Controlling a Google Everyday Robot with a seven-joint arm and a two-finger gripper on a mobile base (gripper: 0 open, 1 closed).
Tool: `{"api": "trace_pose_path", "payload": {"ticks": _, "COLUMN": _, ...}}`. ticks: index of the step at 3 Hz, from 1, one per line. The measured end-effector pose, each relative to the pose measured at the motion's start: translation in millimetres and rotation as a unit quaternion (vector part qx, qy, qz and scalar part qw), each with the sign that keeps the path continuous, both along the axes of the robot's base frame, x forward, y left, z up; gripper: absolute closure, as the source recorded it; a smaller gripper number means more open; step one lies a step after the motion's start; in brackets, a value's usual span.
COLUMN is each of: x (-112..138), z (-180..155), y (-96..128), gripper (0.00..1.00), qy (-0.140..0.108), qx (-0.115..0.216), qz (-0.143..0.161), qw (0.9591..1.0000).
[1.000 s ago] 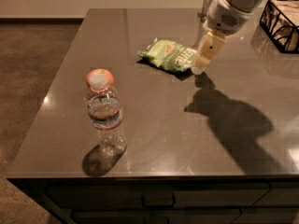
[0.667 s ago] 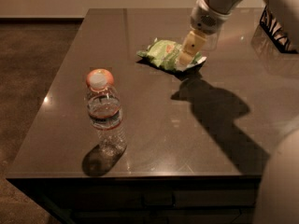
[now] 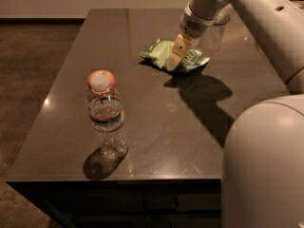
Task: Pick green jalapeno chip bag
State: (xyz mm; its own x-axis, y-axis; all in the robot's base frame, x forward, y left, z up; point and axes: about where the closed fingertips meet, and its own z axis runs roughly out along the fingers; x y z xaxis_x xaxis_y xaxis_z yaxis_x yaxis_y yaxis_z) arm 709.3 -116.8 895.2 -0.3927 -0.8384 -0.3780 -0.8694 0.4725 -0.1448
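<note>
The green jalapeno chip bag [image 3: 164, 53] lies flat on the dark table [image 3: 156, 113] at the far middle, light green and crinkled with white lettering. My gripper [image 3: 175, 61] comes down from the upper right, and its tan fingers [image 3: 177, 51] stand right over the middle of the bag, hiding part of it. The fingertips hover above the bag's surface. My arm fills the right side of the view.
A clear plastic water bottle [image 3: 106, 115] with a white cap stands upright near the table's front left. The table's front and left edges drop to a brown floor.
My gripper has moved left from the bag's right end to over its middle and come lower. The bag and bottle have not moved.
</note>
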Motion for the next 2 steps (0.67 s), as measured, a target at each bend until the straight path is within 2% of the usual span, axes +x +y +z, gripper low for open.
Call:
{"api": "trace_pose_path", "payload": {"ticks": 1, "x": 11, "z": -18, "y": -1, "gripper": 0.0, "qy": 0.016, "qx": -0.008, "qz": -0.012, "qw": 0.9998}}
{"api": "trace_pose_path", "payload": {"ticks": 2, "x": 15, "z": -32, "y": -4, "gripper": 0.18, "qy": 0.028, "qx": -0.02, "qz": -0.022, "qw": 0.9992}}
